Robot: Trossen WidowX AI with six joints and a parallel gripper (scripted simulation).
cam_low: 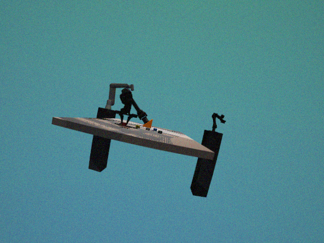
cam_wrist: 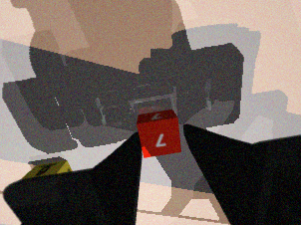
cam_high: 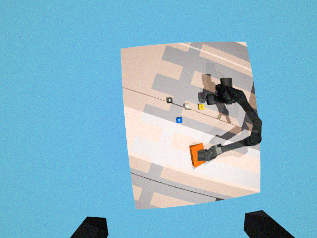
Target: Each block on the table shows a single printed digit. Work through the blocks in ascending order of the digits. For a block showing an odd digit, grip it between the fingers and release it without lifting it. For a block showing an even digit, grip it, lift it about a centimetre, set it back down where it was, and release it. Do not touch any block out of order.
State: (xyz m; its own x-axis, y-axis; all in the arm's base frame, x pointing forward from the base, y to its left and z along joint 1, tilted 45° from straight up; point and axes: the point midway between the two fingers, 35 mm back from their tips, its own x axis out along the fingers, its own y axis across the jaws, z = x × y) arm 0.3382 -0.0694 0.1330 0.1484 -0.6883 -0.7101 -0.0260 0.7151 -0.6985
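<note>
A red block (cam_wrist: 160, 134) (cam_low: 124, 123) shows a 7 and sits on the table. My gripper (cam_wrist: 161, 132) (cam_low: 124, 122) points down around it, with a finger on each side. The fingers are partly open: the left one is at the block's edge, and a narrow gap shows beside the right one. In the top view the arm hides most of this block. A yellow block (cam_high: 201, 106) (cam_low: 137, 127) (cam_wrist: 52, 169) stands nearby, partly behind the left finger in the wrist view. A white block (cam_high: 187, 106), a blue block (cam_high: 179, 120) and a dark block (cam_high: 169, 100) stand farther off, their digits too small to read.
An orange wedge (cam_high: 196, 153) (cam_low: 148, 123) stands beside the arm's base. Black pillars (cam_low: 99, 154) (cam_low: 205, 172) stand at the table's far sides, each with another arm on it. Strong patterned shadows cross the table (cam_high: 140, 65).
</note>
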